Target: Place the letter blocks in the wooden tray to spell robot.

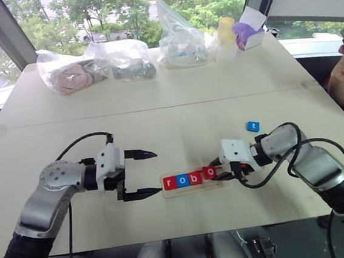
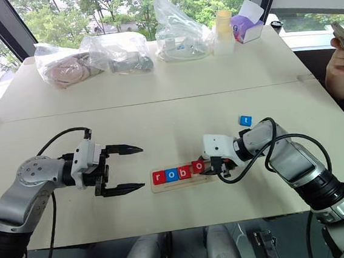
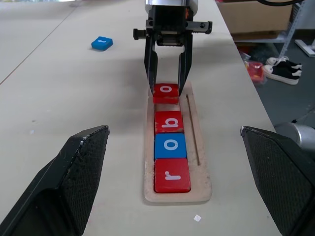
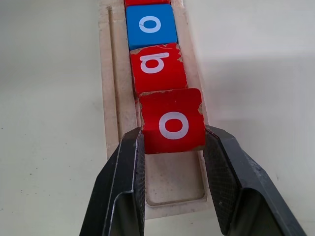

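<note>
The wooden tray [image 1: 193, 190] lies near the table's front edge. In its recess sit a red r [image 1: 169, 182], a blue o [image 1: 182, 180] and a red b [image 1: 195, 178] in a row. My right gripper [image 4: 172, 140] is shut on a second red o block [image 4: 172, 123], which is tilted over the recess right after the b. The tray's last slot [image 4: 172, 184] is bare. A blue t block [image 1: 253, 126] lies on the table behind the right arm. My left gripper [image 1: 158, 172] is open just left of the tray, holding nothing.
Several clear plastic bags [image 1: 182, 42] with odds and ends, a yellow cup [image 1: 226, 31] and a purple-and-white box [image 1: 249, 31] line the table's far edge. A person's hand [image 1: 343, 76] with a phone shows at the right edge.
</note>
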